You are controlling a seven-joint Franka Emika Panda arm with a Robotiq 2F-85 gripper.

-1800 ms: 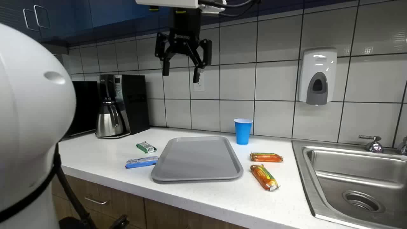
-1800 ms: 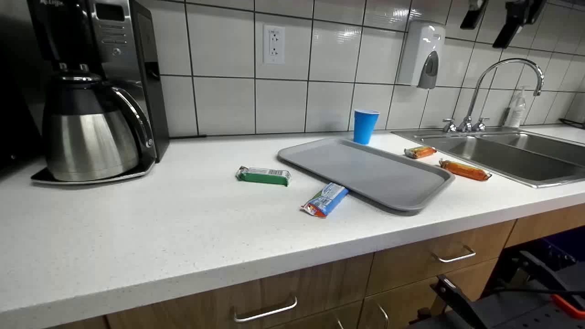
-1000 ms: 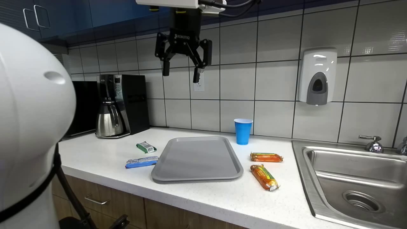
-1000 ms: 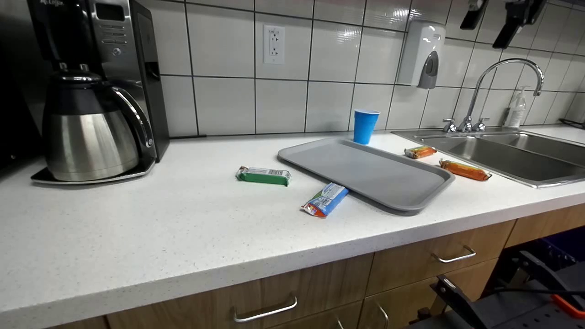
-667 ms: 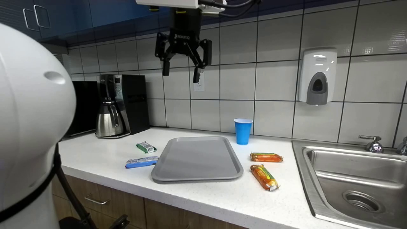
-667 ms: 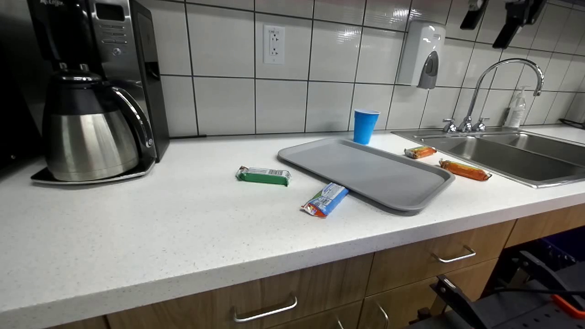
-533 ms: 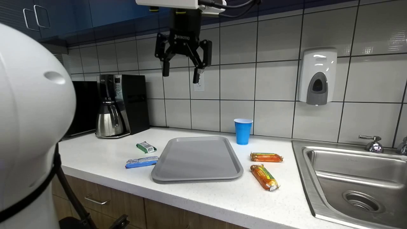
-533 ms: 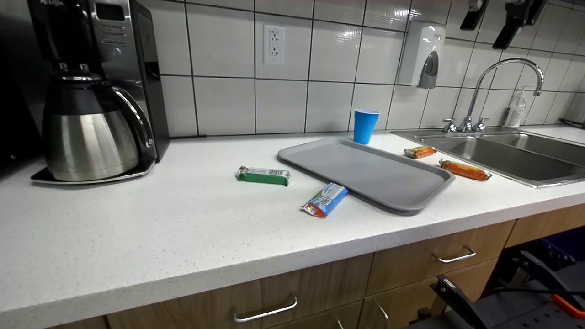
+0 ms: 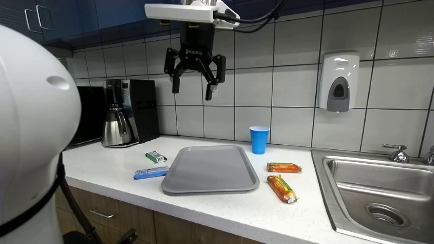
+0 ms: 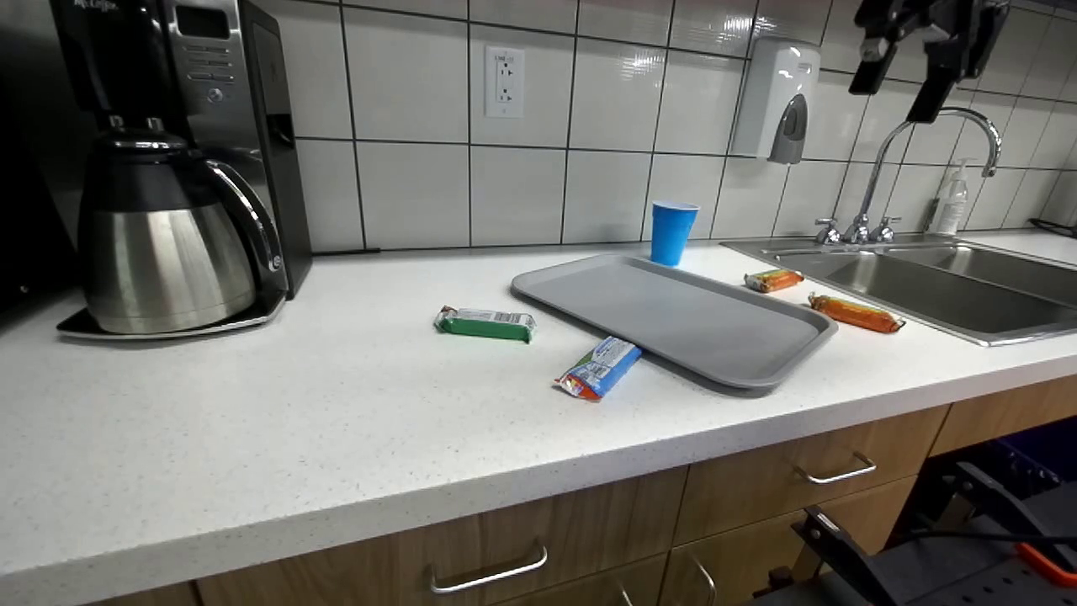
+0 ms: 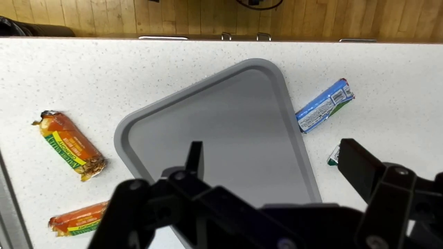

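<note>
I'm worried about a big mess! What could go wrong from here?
The open gripper hangs above the gray tray; going too low, it might bump it. The blue bar has one end right at the tray, so grabbing it there could nudge the tray too. The blue cup stands upright near the tray, so a knock might tip it over.

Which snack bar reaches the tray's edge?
The blue bar: one end meets the tray, while the green bar and both orange bars lie apart.
</note>
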